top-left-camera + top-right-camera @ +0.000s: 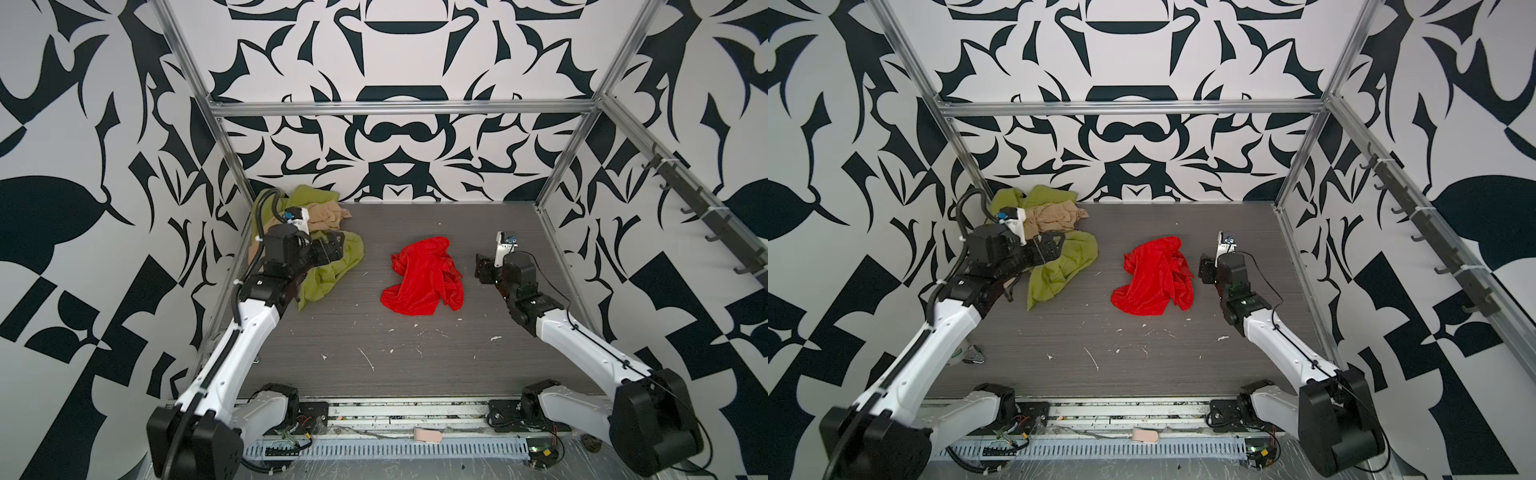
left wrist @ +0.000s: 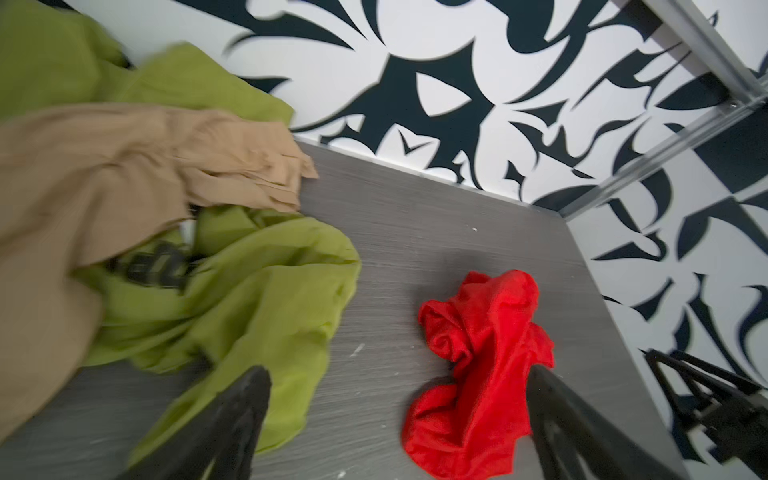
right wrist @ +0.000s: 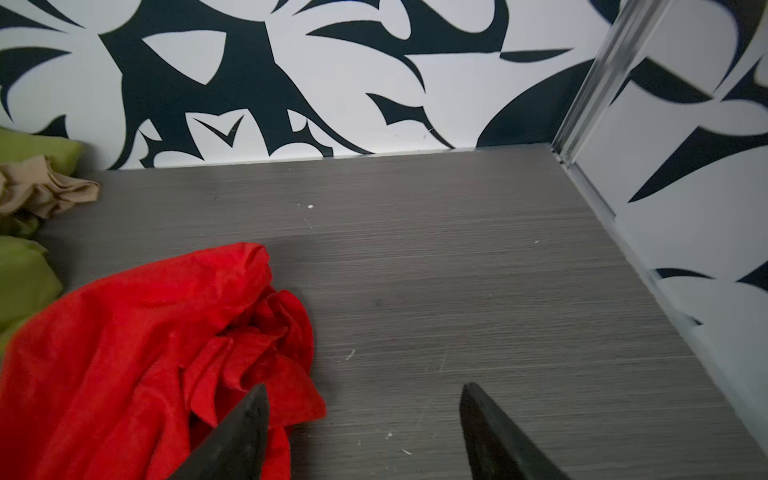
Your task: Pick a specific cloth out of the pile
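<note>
Black-and-white patterned walls (image 1: 395,62) close in a grey wood-grain bench (image 1: 415,353) flecked with white specks. Over it the left pincer (image 2: 392,374) stands spread wide and grips nothing. In both top views it hangs above the near fold of the green cloth (image 1: 328,278), and I cannot tell whether it touches that fold. The right pincer (image 3: 365,388) is likewise parted, with only bare bench between its jaws. One finger (image 3: 241,428) overlaps the rim of the red cloth (image 1: 419,282) in the wrist view, but contact cannot be judged. That red cloth lies crumpled by itself mid-bench, just beside the right pincer. It is well apart from the pile (image 1: 1067,257), where the beige cloth (image 1: 328,218) sits on the green one in the far left corner. My judgement is that the separating step is essentially done, with the wanted piece clear of the heap and neither arm holding it. What remains looks like drawing both arms back without snagging fabric. If the cloth must travel further, it would need a fresh pinch on a raised fold. The left arm hides part of the pile from above. The left wrist view is smeared there, and a dark shape (image 2: 158,266) among the folds cannot be identified. Both pincers' bases are cut off at the picture edge.
</note>
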`<state>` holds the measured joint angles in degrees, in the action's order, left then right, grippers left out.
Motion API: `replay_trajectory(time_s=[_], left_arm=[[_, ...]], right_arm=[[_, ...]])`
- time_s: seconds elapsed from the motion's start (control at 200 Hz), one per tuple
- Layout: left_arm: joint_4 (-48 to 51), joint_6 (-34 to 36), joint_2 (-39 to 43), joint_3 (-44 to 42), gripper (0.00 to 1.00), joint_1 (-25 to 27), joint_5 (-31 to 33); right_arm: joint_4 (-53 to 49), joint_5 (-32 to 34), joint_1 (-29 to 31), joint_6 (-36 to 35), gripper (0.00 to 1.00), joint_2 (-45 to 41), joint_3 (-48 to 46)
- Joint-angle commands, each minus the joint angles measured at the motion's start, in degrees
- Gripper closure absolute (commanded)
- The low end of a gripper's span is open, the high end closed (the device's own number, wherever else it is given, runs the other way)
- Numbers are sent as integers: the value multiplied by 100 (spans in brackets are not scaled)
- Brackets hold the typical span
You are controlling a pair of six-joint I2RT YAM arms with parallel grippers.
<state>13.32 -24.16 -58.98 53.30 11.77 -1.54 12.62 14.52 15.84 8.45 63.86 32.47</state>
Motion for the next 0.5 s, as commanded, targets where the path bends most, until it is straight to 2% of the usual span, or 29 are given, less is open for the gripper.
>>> replay_trajectory(time_s=[0.0, 0.065, 0.175, 0.24, 0.3, 0.39, 0.495], left_arm=[[346, 126, 363, -567, 1, -100, 1606], [108, 138, 508, -1016, 1, -153, 2496], [-1548, 648, 757, -2169, 0, -383, 2919], [-2974, 772, 714, -3039, 7, -662, 3072], [-3904, 779, 318, -3507, 10, -968, 2910], [-3637, 1092, -413, -3211, 10, -1100, 2870], [-4296, 1520, -716, -3341, 9, -1130, 2550]], right_arm=[[955, 473, -19, -906, 22, -94, -621], [1506, 654, -19, -1265, 17, 82, -902], [1967, 874, -28, -1502, 12, 619, -1029], [2380, 885, -37, -1500, 12, 974, -1117], [2820, 914, -62, -1482, 13, 1345, -1163], [3617, 1004, -80, -1522, 12, 1854, -1251], [4293, 1014, -209, -1373, 11, 2304, -1329]])
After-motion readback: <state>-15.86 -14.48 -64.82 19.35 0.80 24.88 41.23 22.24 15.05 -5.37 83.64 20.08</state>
